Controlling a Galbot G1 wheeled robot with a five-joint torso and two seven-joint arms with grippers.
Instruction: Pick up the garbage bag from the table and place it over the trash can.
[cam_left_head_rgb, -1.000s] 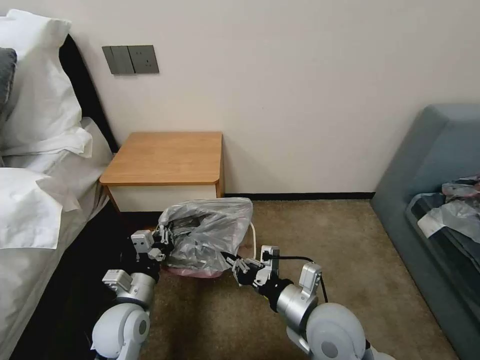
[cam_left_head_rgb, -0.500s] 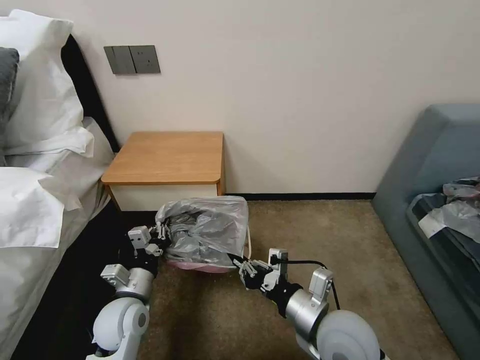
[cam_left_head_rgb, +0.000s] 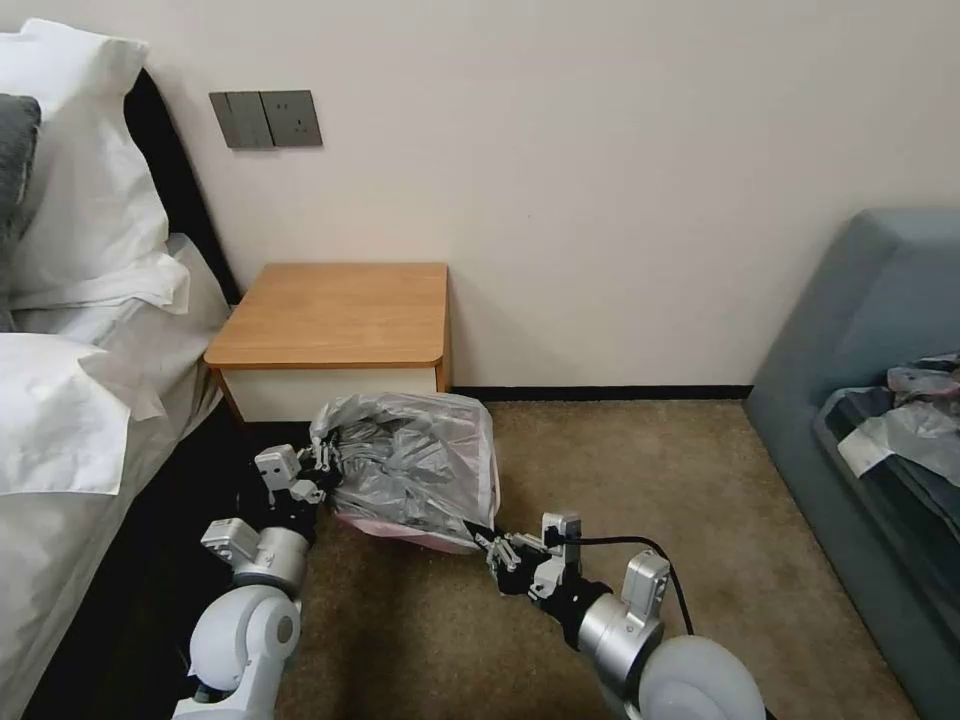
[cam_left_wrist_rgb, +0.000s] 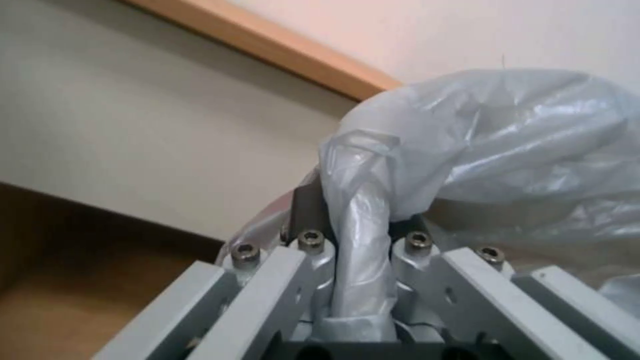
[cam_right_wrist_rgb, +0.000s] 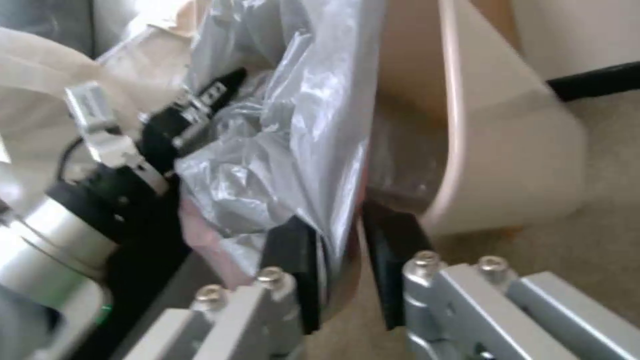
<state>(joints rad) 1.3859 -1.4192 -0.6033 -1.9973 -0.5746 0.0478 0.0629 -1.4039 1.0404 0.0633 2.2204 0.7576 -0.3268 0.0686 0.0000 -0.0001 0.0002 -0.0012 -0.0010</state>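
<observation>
A wrinkled grey garbage bag (cam_left_head_rgb: 410, 470) lies draped over a cream trash can (cam_right_wrist_rgb: 493, 150) on the tan carpet (cam_left_head_rgb: 640, 480), just in front of the orange-brown table (cam_left_head_rgb: 335, 315) that stands against the wall beside a bed with white pillows (cam_left_head_rgb: 80, 200). The left gripper (cam_left_head_rgb: 322, 477) is at the bag's left edge, on the side toward the bed; in the left wrist view a rolled fold of the grey film (cam_left_wrist_rgb: 363, 240) runs up between its grey fingers (cam_left_wrist_rgb: 313, 250), which are pinched tight against it, with the table's wooden edge (cam_left_wrist_rgb: 280, 45) showing beyond. The right gripper (cam_left_head_rgb: 487, 541) is at the bag's near right corner, up at the height of the can's rim, where a pinkish edge shows below the grey film. In the right wrist view its two black pads (cam_right_wrist_rgb: 293, 260) stand on either side of the hanging sheet of plastic (cam_right_wrist_rgb: 313, 150), narrowly parted, and it cannot be made out for certain whether they clamp the film; the can's rolled rim and outer wall sit just beside the pad on the far side from the left arm, whose silver wrist appears across the bag. A blue-grey sofa (cam_left_head_rgb: 870, 330) with a pale plastic heap (cam_left_head_rgb: 900, 420) on it stands well off to the right gripper's outer side.
</observation>
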